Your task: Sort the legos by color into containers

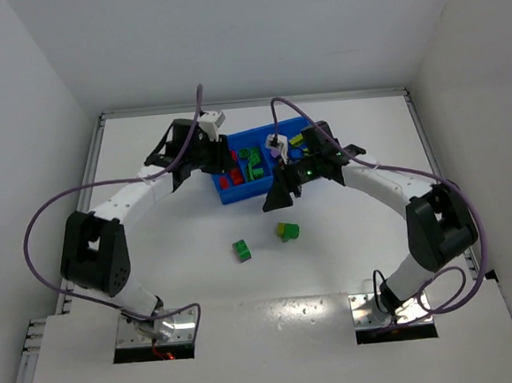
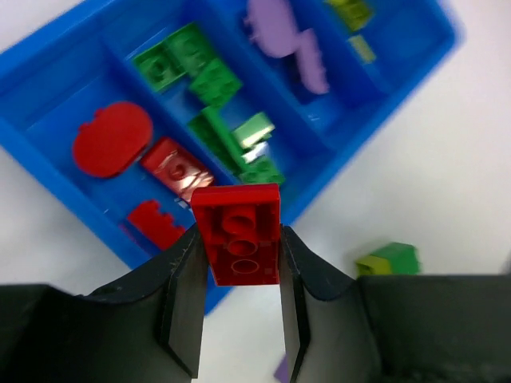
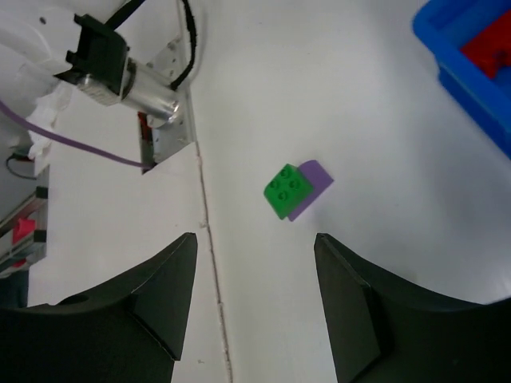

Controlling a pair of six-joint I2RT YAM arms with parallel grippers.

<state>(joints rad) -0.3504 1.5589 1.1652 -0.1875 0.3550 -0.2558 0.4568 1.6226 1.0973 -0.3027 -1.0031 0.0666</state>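
Left wrist view: your left claw is clamped on a red brick, held over the near wall of the blue tray, at its red compartment. Across the tray, red legos, green, purple and yellow each lie in their own compartment. Your right claw has its jaws apart and empty above the counter, beside the tray. A green-and-purple brick lies apart from the tray.

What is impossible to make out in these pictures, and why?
Top view: left arm and right arm cover parts of the tray; bricks too small to count.
Left wrist view: left tool hides the tray corner and most of a purple piece.
Right wrist view: edge cuts off the tray.
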